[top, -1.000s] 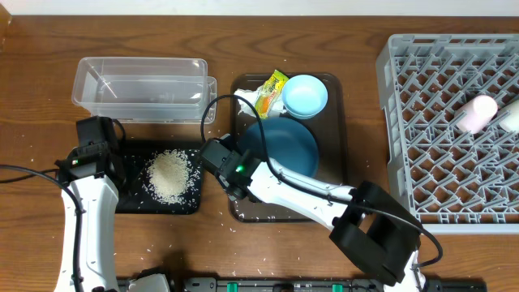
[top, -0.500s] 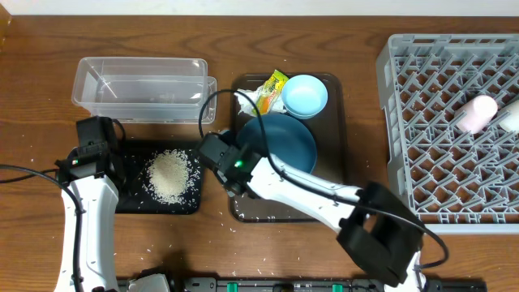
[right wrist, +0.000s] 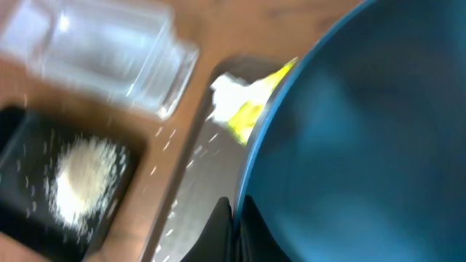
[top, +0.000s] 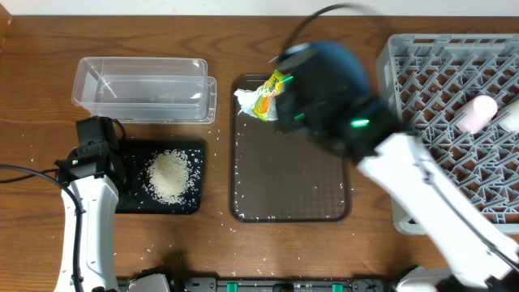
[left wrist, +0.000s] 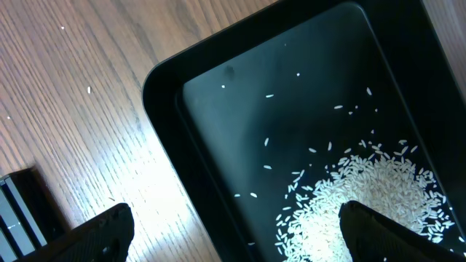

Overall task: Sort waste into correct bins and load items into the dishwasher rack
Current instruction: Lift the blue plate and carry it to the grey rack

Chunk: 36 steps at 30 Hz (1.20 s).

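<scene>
My right gripper [right wrist: 237,218] is shut on the rim of the large dark-blue dish [right wrist: 364,131] and holds it in the air. In the overhead view the dish [top: 328,77] is blurred between the brown tray and the grey dishwasher rack [top: 438,122]. A pink cup [top: 477,112] and a white cup [top: 511,118] lie in the rack. The tissue with the yellow-green wrapper [top: 263,96] lies at the tray's back. My left gripper [left wrist: 237,233] is open over the black tray [top: 134,203], which holds the rice heap [top: 169,176]. The light-blue bowl is hidden. I see no chopsticks.
The clear tub [top: 142,61] stands behind the black tray. The brown serving tray [top: 288,178] lies mid-table with loose rice grains on and around it. My right arm [top: 430,195] crosses from the front right over the rack's near corner.
My right arm has swung up and to the right, lifting the dark-blue dish off the brown tray. The light-blue bowl is now covered. My left arm has not moved.
</scene>
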### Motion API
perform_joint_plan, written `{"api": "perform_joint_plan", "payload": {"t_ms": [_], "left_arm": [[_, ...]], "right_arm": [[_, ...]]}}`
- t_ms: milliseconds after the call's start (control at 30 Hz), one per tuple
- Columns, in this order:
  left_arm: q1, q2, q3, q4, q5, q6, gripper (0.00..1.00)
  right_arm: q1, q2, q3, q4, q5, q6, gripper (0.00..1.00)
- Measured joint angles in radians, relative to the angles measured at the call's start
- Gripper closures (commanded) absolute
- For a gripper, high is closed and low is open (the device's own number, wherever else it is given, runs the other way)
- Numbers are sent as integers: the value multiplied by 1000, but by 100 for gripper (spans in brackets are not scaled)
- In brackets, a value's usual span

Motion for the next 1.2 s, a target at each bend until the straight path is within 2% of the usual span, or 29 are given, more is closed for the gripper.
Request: {"api": "perform_joint_plan", "payload": {"t_ms": [267,433,600,733,833,933,1067,1200], "left_arm": [[0,0,0,0,0,0,7],[0,0,0,0,0,0,7],[0,0,0,0,0,0,7],[0,0,0,0,0,0,7],[0,0,0,0,0,0,7],[0,0,0,-1,0,0,7],[0,0,0,0,0,0,7],[0,0,0,0,0,0,7]], "right_arm": [[-418,-51,1,70,-294,-111,99],[-679,-6,1,211,-613,-162,99],[-840,93,1,349,-905,-163,99],[-892,204,1,483,-1068,-115,99],[-911,309,0,650,-1170,-17,99],[-922,374,-2,748,-1228,71,99],[-946,428,-2,788,-1277,174,99],[-972,435,-2,792,-1325,212,99]]}}
